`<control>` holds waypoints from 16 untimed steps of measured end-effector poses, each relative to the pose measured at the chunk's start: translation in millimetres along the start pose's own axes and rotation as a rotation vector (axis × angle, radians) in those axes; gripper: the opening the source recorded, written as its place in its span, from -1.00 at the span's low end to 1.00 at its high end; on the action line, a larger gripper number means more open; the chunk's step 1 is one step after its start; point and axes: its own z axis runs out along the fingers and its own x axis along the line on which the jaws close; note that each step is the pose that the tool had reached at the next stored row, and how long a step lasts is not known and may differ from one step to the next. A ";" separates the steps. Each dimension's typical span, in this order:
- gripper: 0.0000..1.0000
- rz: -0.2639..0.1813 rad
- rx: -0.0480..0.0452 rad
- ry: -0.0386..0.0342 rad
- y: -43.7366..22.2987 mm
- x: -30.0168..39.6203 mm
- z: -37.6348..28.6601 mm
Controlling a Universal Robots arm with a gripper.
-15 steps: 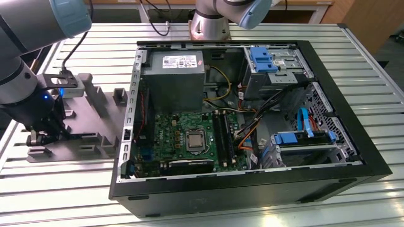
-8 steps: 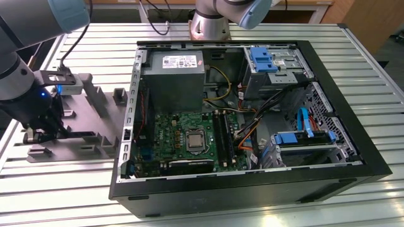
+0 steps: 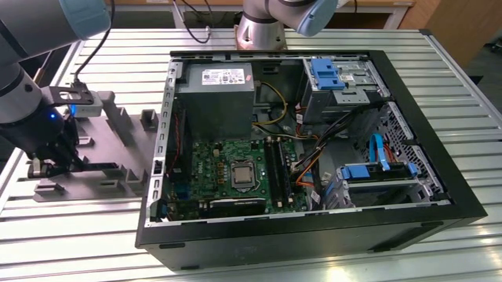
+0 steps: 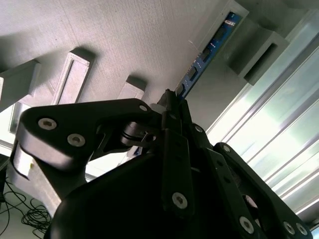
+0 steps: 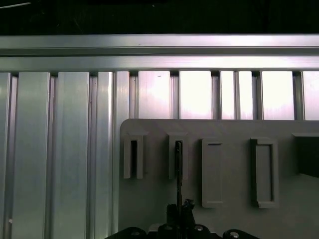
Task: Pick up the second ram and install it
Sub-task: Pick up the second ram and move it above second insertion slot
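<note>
Here the gripper (image 5: 180,211) is clamping its fingers on the second ram (image 4: 208,49), its long axis running straight ahead into a holder tray (image 5: 234,130) slot.

This looks like a robotics lab. In the exterior view a slatted aluminium worktop (image 3: 70,235) carries an opened computer case (image 3: 298,238), with a grey parts fixture (image 3: 133,147) at its nine o'clock.

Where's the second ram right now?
The second ram stands on edge in the grey holder tray, on the exterior view's left beside the computer case, gripper at its end.
</note>
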 end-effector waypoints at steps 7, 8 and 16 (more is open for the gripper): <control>-0.73 0.000 0.0000 0.0000 0.1 -0.1 -5.2; -0.73 0.000 0.0000 0.0000 0.1 -0.1 -5.5; -0.73 0.000 0.0001 -0.0001 0.2 -0.2 -9.4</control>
